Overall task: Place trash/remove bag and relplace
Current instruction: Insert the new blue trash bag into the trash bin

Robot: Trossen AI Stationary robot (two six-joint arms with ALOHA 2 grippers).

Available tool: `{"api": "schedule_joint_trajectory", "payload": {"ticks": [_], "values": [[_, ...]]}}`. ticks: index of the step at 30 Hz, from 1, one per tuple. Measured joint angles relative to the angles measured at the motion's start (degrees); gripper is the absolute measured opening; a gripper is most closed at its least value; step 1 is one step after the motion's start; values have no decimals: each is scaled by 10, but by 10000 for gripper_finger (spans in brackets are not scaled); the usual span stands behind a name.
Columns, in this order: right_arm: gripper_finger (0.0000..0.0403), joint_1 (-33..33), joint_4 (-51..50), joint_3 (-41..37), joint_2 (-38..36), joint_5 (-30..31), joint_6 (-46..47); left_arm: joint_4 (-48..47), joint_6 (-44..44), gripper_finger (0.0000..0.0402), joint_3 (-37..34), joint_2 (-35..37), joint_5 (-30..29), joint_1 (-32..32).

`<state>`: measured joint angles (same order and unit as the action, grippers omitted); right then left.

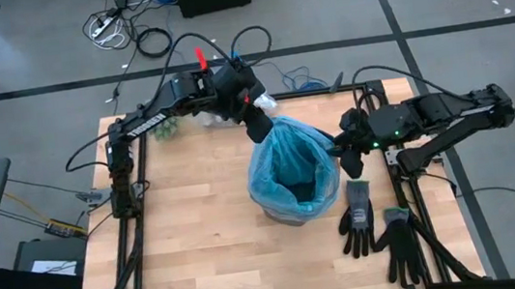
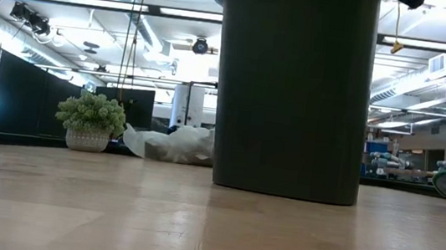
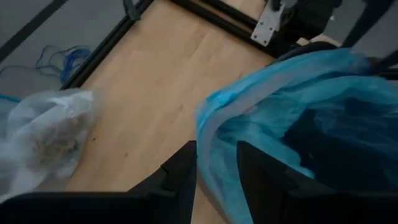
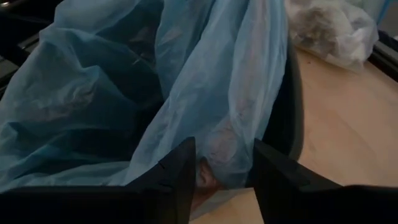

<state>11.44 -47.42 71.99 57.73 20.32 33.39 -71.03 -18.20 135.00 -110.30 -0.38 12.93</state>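
A black bin (image 1: 289, 209) (image 2: 294, 91) stands mid-table, lined with a light-blue plastic bag (image 1: 291, 165) whose mouth is open. My left gripper (image 1: 262, 124) (image 3: 216, 177) is at the bag's far rim, part open around it. My right gripper (image 1: 347, 149) (image 4: 222, 177) is at the right rim, closing on it. The grey-white bag (image 1: 219, 119) (image 3: 43, 130) (image 4: 329, 25) (image 2: 172, 144) lies on the table behind the bin. It holds brownish scraps and is partly hidden by the left arm. My left gripper has the light-blue bag's far rim edge (image 3: 214, 143) between its two parted fingers, coming from above and the far left. The plastic rises from the bin's mouth to the fingers. My right gripper is closing on a gathered fold of the light-blue bag's right rim (image 4: 217, 143) between its fingers, coming from the table's right side. The fold sits just over the bin's edge (image 4: 286, 124), and the rest of the bag hangs inside.
Two black gloves (image 1: 355, 216) (image 1: 402, 242) lie near the right front of the bin. A green fuzzy clump (image 1: 170, 128) (image 2: 89, 118) sits at the far left. Bare wood (image 1: 199, 229) lies left of and in front of the bin. A black frame borders the table.
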Motion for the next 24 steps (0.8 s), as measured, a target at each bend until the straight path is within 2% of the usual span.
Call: {"api": "schedule_joint_trajectory", "payload": {"ticks": [6,16,18,24], "values": [[92,-13,-3,0,0,0,-5,10,32,124,0,-4,24,-2],[19,-20,-6,0,0,-6,-11,-9,59,120,-3,-38,17,7],[5,-20,-13,0,0,-7,-11,-5,62,113,-4,-41,13,13],[1,-22,-34,0,-1,-5,-4,22,61,70,-3,-48,7,24]]}}
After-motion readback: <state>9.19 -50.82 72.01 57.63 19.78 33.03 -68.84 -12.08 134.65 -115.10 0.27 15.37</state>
